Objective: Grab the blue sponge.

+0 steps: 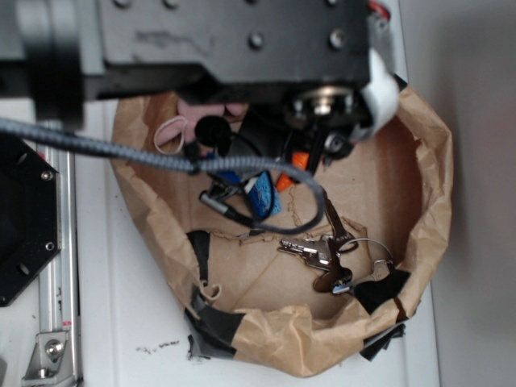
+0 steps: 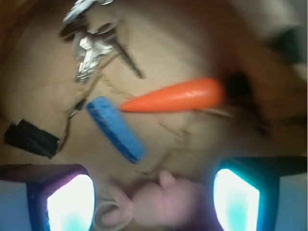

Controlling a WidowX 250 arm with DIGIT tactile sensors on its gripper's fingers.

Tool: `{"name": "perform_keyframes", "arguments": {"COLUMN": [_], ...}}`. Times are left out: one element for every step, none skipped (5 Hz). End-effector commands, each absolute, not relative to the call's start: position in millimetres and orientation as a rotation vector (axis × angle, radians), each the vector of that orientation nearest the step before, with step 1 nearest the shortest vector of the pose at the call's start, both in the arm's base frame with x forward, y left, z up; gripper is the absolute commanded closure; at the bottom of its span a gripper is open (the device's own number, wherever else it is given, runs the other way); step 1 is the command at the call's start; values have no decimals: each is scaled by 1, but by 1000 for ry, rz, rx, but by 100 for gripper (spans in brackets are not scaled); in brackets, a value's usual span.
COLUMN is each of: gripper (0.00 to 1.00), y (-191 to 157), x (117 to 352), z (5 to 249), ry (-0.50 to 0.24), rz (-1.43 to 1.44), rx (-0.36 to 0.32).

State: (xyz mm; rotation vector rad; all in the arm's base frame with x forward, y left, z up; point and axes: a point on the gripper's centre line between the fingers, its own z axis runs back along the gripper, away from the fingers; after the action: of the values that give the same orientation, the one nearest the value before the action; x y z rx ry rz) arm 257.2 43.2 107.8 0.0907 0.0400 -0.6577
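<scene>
While hovering spread wide at the frame's bottom, end effector [image 2: 154, 197] aimed to straddle blue sponge [image 2: 115, 129] lying left of centre beside carrot [image 2: 175, 95].

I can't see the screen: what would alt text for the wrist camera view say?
A blue sponge lies diagonally on crumpled brown paper, just left of an orange carrot toy. A bunch of keys sits at the top left, and a blurred pink soft object lies at the bottom between the open gripper fingers.
</scene>
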Motion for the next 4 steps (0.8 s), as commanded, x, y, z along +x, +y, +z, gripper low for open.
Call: {"name": "perform_keyframes", "arguments": {"gripper": [0,0,0,100], "y": [7,21,28,28], "x": [249,251,255,254], "z": [58,19,5,7], "ry": [-41,31,59,58], "rz": [-830,-829,-856,-825], "rx": [51,90,41,73]}}
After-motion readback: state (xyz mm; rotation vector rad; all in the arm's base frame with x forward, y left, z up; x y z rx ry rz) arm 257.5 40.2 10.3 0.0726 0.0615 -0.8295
